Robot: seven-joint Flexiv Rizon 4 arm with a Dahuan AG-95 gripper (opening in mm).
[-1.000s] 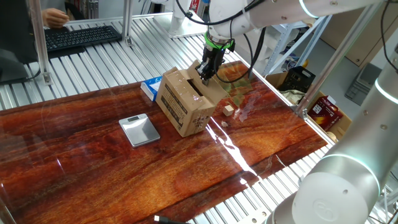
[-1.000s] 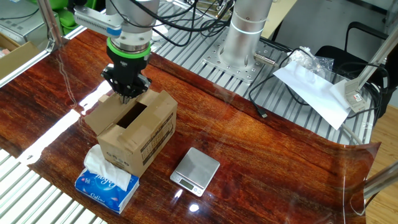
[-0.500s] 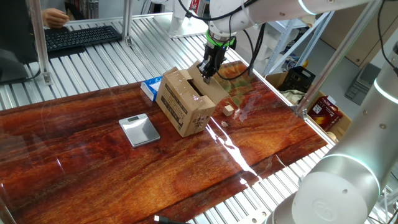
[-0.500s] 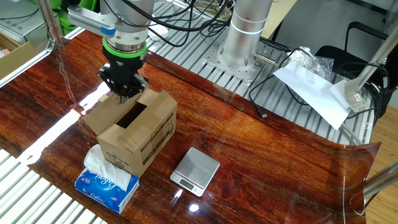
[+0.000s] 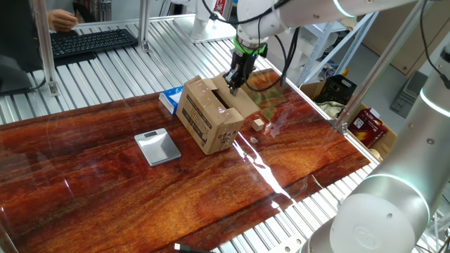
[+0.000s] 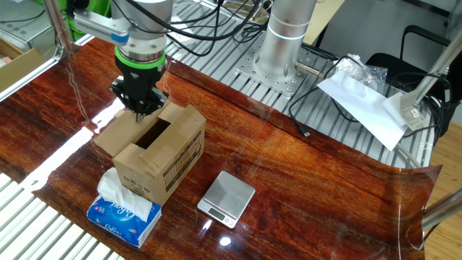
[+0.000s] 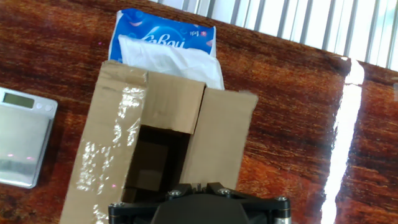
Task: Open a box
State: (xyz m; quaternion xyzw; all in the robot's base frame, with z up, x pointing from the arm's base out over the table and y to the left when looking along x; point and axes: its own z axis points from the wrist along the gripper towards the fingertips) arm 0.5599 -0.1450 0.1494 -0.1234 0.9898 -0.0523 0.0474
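Note:
The brown cardboard box [image 5: 211, 119] stands on the wooden table, with a dark opening in its top. It also shows in the other fixed view [image 6: 155, 162] and the hand view [image 7: 161, 124]. One long flap with shiny tape lies over part of the top, and the other long flap is folded outward. My gripper [image 5: 231, 86] is at the box's far end, right at the top edge [image 6: 139, 110]. Its jaws stand nearly together and seem to pinch the end flap. In the hand view only the gripper's black body [image 7: 197, 186] shows; the fingertips are hidden.
A blue-and-white tissue packet [image 6: 123, 209] lies against the box's other end. A flat silver scale [image 6: 226, 198] lies beside the box. A small wooden block [image 5: 259, 124] lies near the box. A keyboard [image 5: 91, 41] sits on the slatted bench behind.
My gripper has moved a little outward from the box's end. The box, packet and scale have stayed in place.

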